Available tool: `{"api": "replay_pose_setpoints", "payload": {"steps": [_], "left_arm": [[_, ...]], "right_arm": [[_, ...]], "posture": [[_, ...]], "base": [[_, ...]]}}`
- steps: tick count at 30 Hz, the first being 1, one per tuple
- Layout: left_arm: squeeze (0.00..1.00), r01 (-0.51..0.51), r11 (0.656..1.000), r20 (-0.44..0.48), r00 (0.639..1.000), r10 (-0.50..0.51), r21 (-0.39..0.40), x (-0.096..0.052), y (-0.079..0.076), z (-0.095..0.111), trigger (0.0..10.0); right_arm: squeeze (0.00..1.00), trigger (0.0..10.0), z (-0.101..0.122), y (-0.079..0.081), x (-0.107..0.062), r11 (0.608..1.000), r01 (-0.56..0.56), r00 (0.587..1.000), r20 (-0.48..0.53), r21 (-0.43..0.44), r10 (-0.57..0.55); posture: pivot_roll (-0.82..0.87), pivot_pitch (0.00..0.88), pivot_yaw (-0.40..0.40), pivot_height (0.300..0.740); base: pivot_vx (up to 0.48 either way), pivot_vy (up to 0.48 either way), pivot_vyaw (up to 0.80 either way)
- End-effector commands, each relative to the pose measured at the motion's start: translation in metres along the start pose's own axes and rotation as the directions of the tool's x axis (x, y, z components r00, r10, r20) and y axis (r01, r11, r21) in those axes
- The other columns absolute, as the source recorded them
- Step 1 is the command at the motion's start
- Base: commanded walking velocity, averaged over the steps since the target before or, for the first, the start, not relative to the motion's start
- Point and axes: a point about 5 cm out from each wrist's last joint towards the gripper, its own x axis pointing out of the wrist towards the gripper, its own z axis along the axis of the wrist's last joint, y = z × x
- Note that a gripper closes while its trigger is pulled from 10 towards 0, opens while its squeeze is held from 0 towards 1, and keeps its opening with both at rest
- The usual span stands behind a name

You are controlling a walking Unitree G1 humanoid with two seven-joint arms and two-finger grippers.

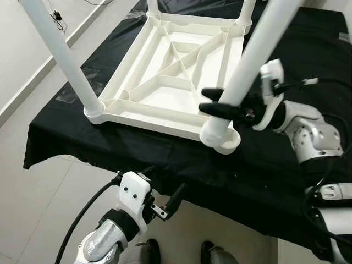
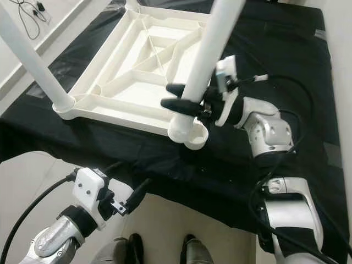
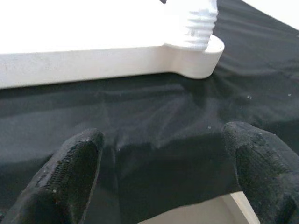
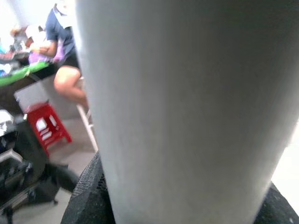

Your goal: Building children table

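Right pincer [image 1: 223,108] clenched on round white plastic leg [image 1: 250,55] just above the corner socket [image 1: 221,137] of upturned white ribbed plastic tabletop [image 1: 165,71]. Keep leg plumb while seating. Left pincer [image 1: 175,199] released, below the socket.

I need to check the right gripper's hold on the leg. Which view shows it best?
The right eye view: the right gripper is closed around the white leg just above its socket. The left eye view shows likewise; the right wrist view shows blurred leg up close.

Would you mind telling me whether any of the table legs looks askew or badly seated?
The leg held by the right gripper leans outward from its corner socket of the upturned tabletop. The near-left leg also slants, so perspective may explain it.
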Motion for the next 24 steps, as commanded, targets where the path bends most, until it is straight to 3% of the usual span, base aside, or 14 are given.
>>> {"api": "replay_pose_setpoints", "payload": {"steps": [1,9,24], "left_arm": [[0.00,0.009,1.000,-0.021,1.000,-0.009,-0.003,-0.005,-0.001,-0.002,10.0],[0.00,0.018,1.000,-0.019,1.000,-0.018,0.001,-0.006,-0.002,0.000,10.0],[0.00,0.064,0.998,0.000,0.998,-0.064,0.030,-0.007,-0.006,0.004,10.0]], "right_arm": [[0.00,10.0,-0.012,0.001,-0.002,1.000,0.003,0.998,-0.070,0.014,-0.002],[0.00,10.0,-0.016,-0.006,-0.011,0.998,0.062,0.991,-0.119,0.003,-0.061],[0.00,10.0,-0.016,-0.010,-0.038,0.994,0.104,0.990,-0.096,0.035,-0.100]], "posture": [[0.07,0.290,0.016,0.740],[0.07,0.297,0.018,0.740],[0.07,0.303,0.019,0.740]], "base": [[0.000,0.000,0.00],[0.000,0.000,0.00],[0.000,0.000,0.00]]}}
